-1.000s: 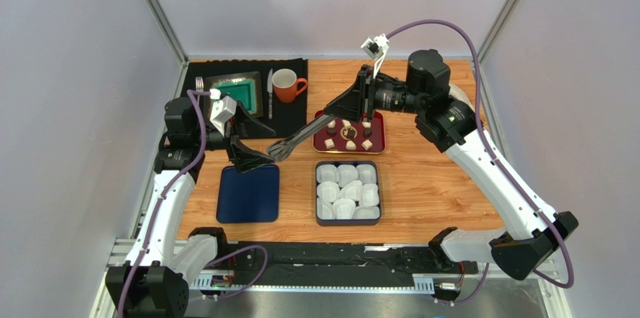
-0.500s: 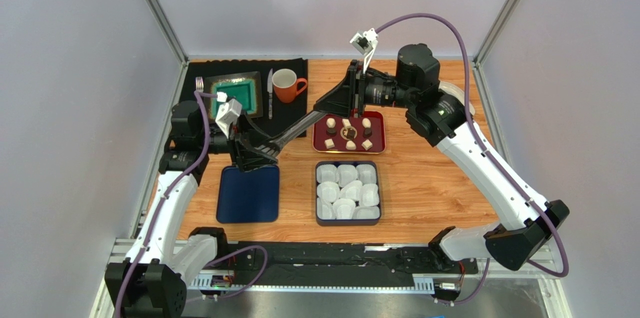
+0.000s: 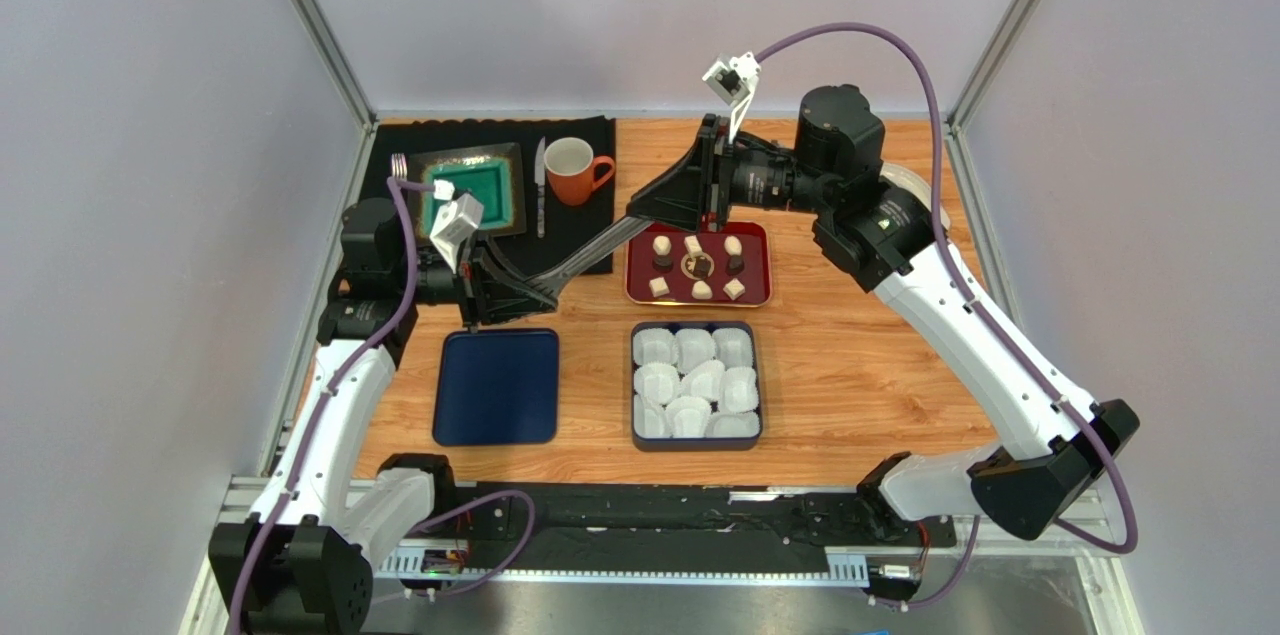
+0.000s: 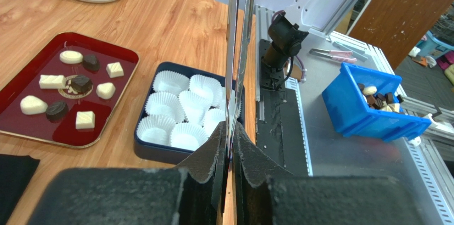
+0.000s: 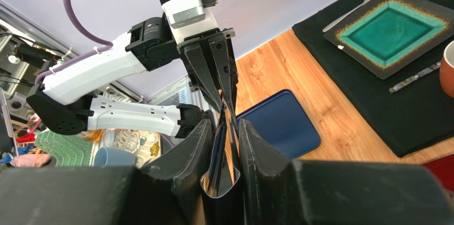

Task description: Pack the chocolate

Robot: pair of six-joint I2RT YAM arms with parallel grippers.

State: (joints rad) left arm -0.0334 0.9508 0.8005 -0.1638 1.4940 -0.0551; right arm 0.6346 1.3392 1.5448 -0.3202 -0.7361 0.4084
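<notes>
Top external view is showing both arms sharing one pair of metal tongs (image 3: 594, 248) above the counter (image 3: 872, 365). The left fingers (image 3: 504, 298) are pinching the end at 8 o'clock, and the right fingers (image 3: 684, 197) are gripping the end at 2 o'clock. The chocolate (image 3: 699, 265), dark and cream pieces, is lying on a red tray (image 3: 763, 263) at 12 o'clock from a navy box (image 3: 637, 388) of white paper cups (image 3: 694, 383). A navy lid (image 3: 498, 386) is lying at 9 o'clock of that box, and an orange mug (image 3: 571, 170) is standing at 11 o'clock of the tray. Left wrist view is showing the left fingers closed tight on the two blades, which are running straight up the frame; the chocolate is sitting on the tray at 9 o'clock, with the box just beside it. Right wrist view is showing the right fingers squeezing the looped end of the tongs, with the blades narrowing toward the left fingers at 12 o'clock and the lid lying beyond.
</notes>
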